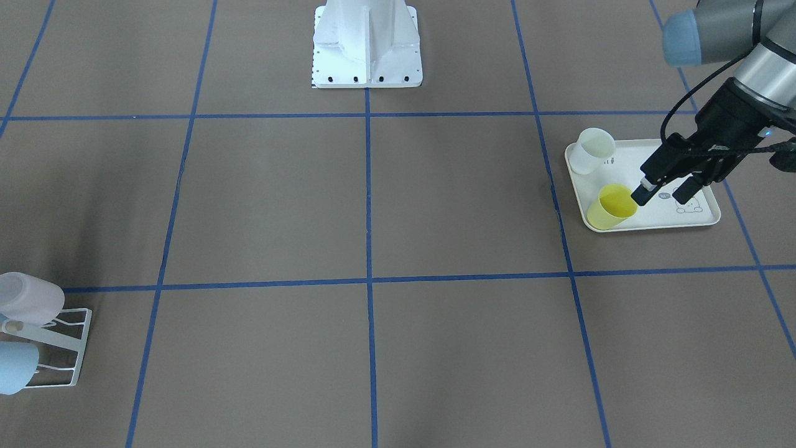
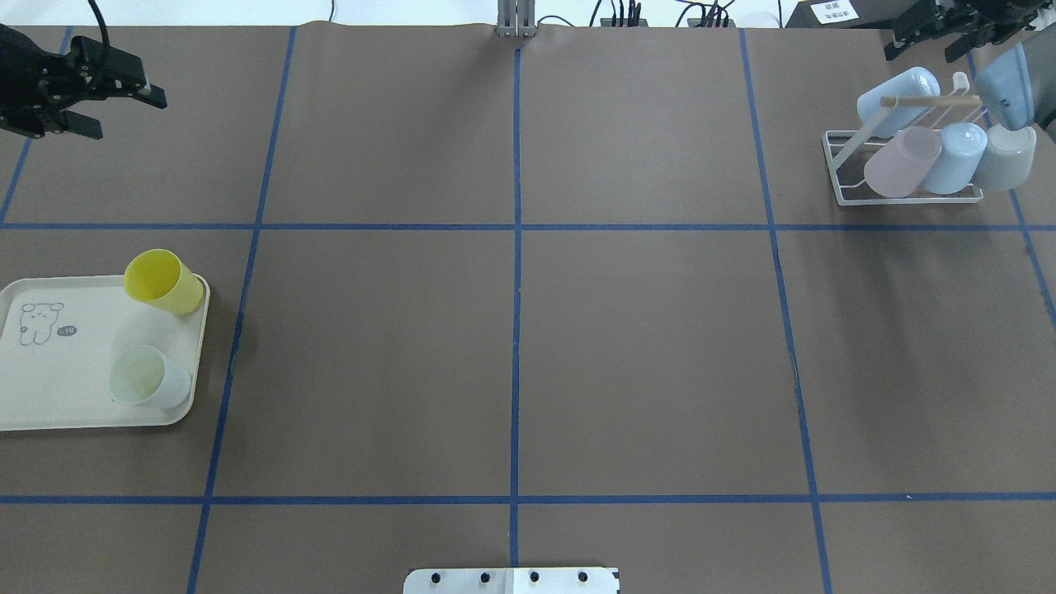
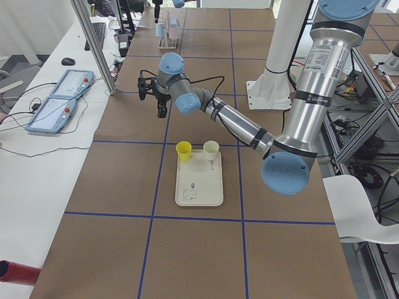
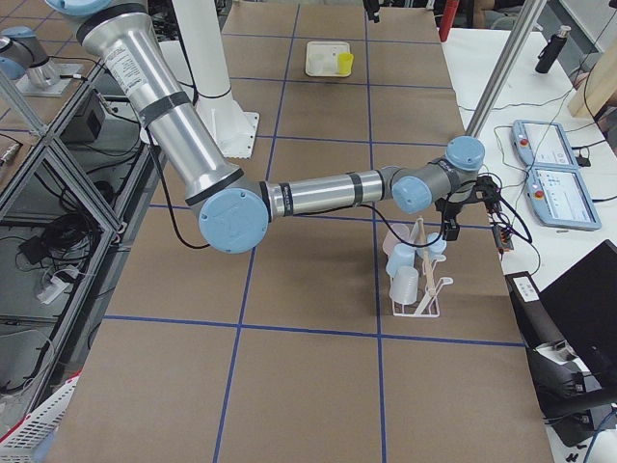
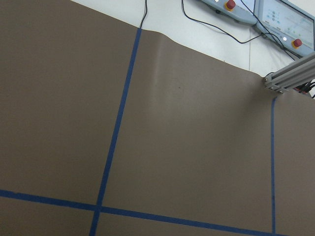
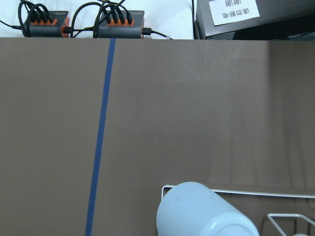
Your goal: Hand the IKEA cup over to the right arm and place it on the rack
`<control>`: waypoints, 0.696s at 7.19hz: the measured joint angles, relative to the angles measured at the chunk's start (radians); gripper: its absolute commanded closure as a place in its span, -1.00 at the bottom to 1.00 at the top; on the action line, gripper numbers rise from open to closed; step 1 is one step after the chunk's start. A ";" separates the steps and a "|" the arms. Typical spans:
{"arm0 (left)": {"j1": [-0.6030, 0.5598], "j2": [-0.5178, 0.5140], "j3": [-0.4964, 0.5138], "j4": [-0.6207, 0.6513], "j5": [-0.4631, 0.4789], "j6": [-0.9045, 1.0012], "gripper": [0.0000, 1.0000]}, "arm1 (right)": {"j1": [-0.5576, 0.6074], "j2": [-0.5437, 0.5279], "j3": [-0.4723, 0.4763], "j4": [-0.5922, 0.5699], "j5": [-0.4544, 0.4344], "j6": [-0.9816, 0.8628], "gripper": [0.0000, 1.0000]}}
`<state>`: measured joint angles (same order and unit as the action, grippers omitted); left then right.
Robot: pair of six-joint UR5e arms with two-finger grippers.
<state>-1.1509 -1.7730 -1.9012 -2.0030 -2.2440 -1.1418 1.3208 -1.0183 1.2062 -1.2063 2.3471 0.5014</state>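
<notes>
Rack (image 2: 924, 101) (white wire, far right) carries four cups; the tray (image 2: 49, 388) holds a yellow cup (image 2: 163, 282) and a white cup (image 2: 148, 377). You can't read its printed tag (image 2: 68, 332). Left pincer (image 1: 664, 194) hangs wide and empty; right pincer (image 2: 936, 41) looks likewise spread. Your overhead view shows all four racked cups; the front view catches two.

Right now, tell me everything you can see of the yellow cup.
The yellow cup is a plain, handleless, tapered tumbler, plastic-looking and empty. It stands upright, mouth up, in the corner of the cream tray farthest from the robot's base, toward the table's middle. Only the tray touches it; the pale cup beside it stands apart.
</notes>
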 measured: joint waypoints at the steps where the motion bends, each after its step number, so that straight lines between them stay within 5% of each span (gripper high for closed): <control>1: 0.005 0.084 -0.054 0.009 0.001 0.063 -1.00 | 0.000 -0.012 0.049 0.000 0.009 0.041 -0.99; 5: 0.130 0.349 -0.135 0.039 0.009 0.132 -1.00 | -0.003 -0.097 0.238 0.012 0.078 0.189 -0.99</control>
<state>-1.0213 -1.4239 -2.0364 -1.9642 -2.2347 -1.0100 1.3182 -1.1155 1.4443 -1.1945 2.4253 0.6901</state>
